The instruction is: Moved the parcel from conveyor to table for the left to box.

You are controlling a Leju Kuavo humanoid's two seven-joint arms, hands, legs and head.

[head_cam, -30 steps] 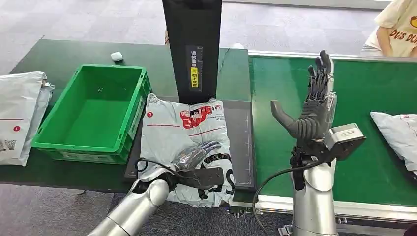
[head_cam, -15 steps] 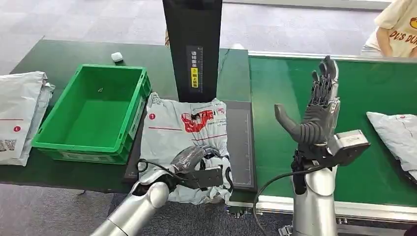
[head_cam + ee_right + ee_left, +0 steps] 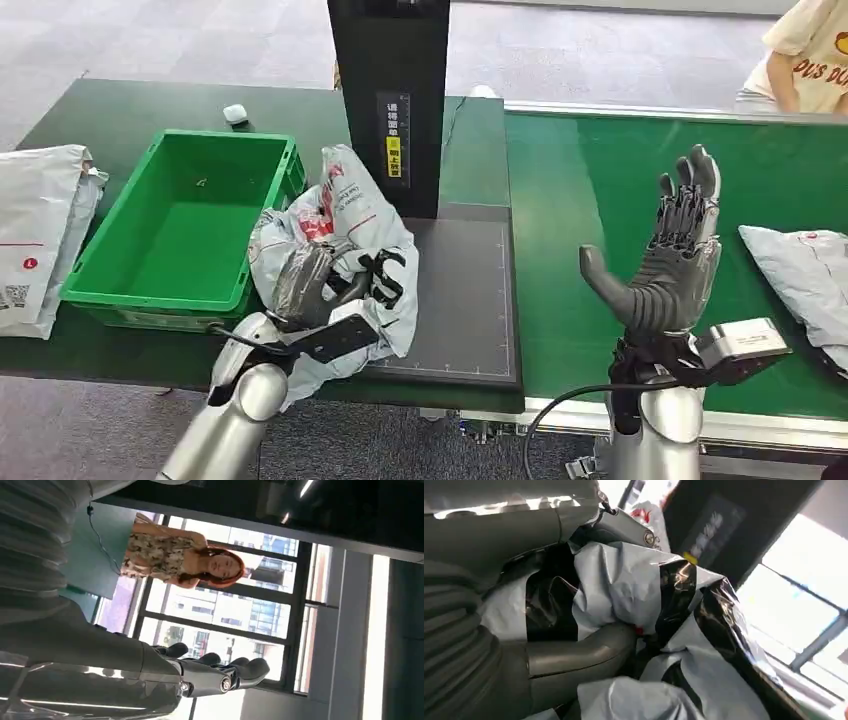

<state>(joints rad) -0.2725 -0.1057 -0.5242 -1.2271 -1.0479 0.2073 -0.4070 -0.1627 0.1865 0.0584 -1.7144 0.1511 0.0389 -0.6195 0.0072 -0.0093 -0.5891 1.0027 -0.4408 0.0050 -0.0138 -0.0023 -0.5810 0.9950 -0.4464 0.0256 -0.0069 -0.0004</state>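
The conveyor [image 3: 600, 180] is running green to the right of the black pillar [image 3: 390, 100]. The green box [image 3: 180, 225] is sitting left of the pillar. The parcel [image 3: 345, 215], crumpled, is hanging lifted in front of the pillar, just beside the box's right wall. The left hand [image 3: 305, 285] is clutching the parcel. The right hand [image 3: 665, 265] is hovering over the conveyor, right of the pillar, fingers spread and holding nothing.

left hand [image 3: 305, 285]: fingers curled, gripping, raised | right hand [image 3: 672, 260]: upright, fingers spread, holding nothing
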